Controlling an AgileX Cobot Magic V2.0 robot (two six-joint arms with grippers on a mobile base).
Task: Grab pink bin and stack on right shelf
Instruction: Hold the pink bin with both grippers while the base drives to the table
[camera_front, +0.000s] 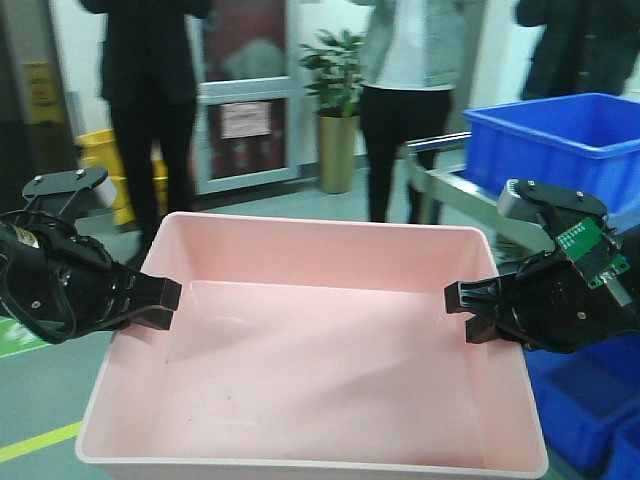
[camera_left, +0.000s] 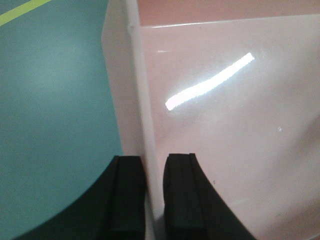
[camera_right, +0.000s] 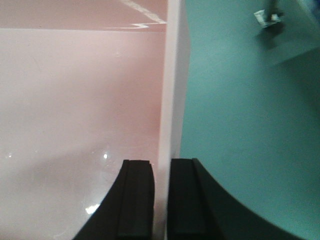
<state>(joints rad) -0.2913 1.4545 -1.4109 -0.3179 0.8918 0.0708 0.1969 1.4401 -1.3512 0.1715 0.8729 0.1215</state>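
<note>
The pink bin (camera_front: 320, 370) fills the front view, held level between my two arms above the green floor. My left gripper (camera_front: 165, 300) is shut on its left rim, one finger inside the wall and one outside. My right gripper (camera_front: 465, 312) is shut on the right rim in the same way. In the left wrist view the left gripper (camera_left: 155, 159) pinches the pale bin wall (camera_left: 137, 100). In the right wrist view the right gripper (camera_right: 161, 162) clamps the bin wall (camera_right: 172, 100). The right shelf is out of view.
A large blue crate (camera_front: 560, 140) stands on a metal frame (camera_front: 450, 180) at the back right, with more blue crates (camera_front: 585, 400) low on the right. Three people (camera_front: 150, 100) (camera_front: 405, 90) and a potted plant (camera_front: 338, 110) stand behind. A yellow line (camera_front: 35, 440) crosses the floor.
</note>
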